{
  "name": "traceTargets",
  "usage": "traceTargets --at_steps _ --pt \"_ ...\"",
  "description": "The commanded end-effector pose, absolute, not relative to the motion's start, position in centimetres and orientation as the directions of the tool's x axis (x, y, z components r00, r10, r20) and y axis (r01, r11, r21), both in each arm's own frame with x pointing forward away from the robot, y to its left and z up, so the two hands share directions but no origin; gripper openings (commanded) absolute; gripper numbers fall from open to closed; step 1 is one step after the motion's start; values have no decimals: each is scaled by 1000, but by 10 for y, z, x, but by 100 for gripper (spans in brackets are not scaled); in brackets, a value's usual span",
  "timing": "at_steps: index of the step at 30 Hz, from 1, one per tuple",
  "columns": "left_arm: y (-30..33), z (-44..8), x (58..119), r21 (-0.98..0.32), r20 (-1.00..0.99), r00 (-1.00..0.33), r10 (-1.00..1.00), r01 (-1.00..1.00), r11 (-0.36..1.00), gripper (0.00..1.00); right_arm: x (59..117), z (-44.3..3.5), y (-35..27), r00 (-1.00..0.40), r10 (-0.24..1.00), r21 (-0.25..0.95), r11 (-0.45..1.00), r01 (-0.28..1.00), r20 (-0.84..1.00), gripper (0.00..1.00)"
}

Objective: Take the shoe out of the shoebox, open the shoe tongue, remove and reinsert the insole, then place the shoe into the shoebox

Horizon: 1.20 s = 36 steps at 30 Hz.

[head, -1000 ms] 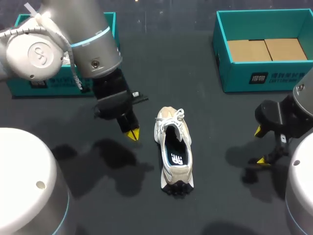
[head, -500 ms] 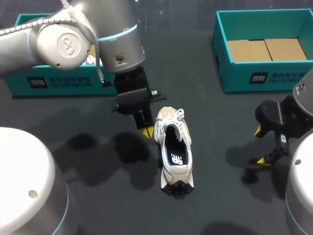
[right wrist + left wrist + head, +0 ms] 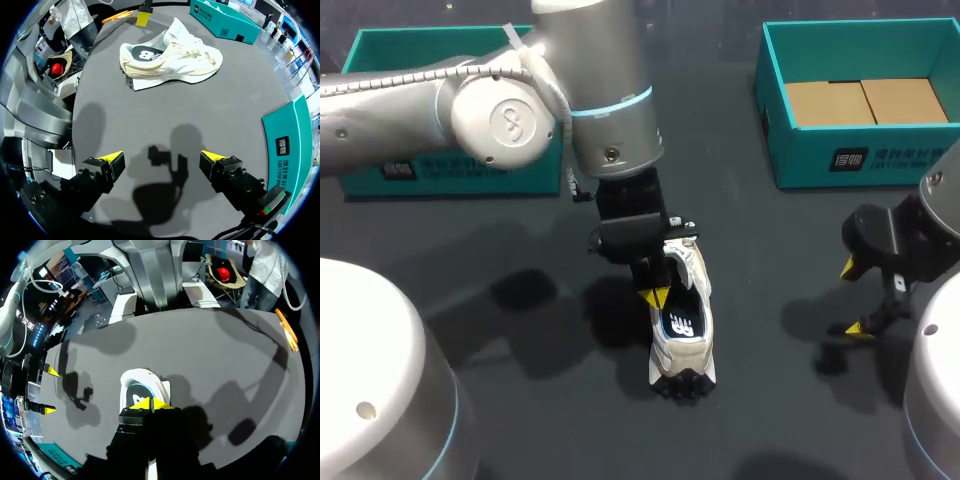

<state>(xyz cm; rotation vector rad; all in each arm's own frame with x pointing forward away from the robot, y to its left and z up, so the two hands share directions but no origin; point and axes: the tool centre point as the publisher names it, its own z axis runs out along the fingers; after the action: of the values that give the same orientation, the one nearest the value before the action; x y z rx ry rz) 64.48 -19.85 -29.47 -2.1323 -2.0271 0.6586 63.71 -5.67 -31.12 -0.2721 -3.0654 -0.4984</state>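
A cream and beige shoe [image 3: 684, 350] stands upright on the dark table, its heel towards me. Its dark insole [image 3: 682, 322] with a white logo shows through the opening. My left gripper [image 3: 654, 297] is shut with nothing in it, its yellow tips just over the left rim of the shoe's opening. The left wrist view shows the gripper [image 3: 150, 403] above the shoe [image 3: 145, 385]. My right gripper [image 3: 852, 298] hangs open to the right, well apart from the shoe [image 3: 175, 52], and holds nothing [image 3: 163, 159]. The toe and laces are partly hidden by my left arm.
The teal shoebox [image 3: 880, 160] stands at the back right with brown cardboard inside, close behind my right gripper. A second teal box [image 3: 360, 45] stands at the back left, partly behind my left arm.
My left arm has swung to the right, from beside the shoe's left to over the left rim of its opening. The shoe and my right arm have not moved.
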Motion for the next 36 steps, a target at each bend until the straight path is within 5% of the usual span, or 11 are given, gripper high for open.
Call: traceTargets --at_steps 1,30,36 --pt "-206 -297 648 -388 -209 11 978 917 -93 0 635 -311 -57 -984 170 310 934 176 49 100" --pt "-226 -376 635 -330 -45 23 999 943 -36 0 635 -311 -57 -984 170 310 934 176 49 100" --pt "-227 -360 639 -321 -80 17 997 946 -42 0 635 -311 -57 -984 170 310 934 176 49 100"
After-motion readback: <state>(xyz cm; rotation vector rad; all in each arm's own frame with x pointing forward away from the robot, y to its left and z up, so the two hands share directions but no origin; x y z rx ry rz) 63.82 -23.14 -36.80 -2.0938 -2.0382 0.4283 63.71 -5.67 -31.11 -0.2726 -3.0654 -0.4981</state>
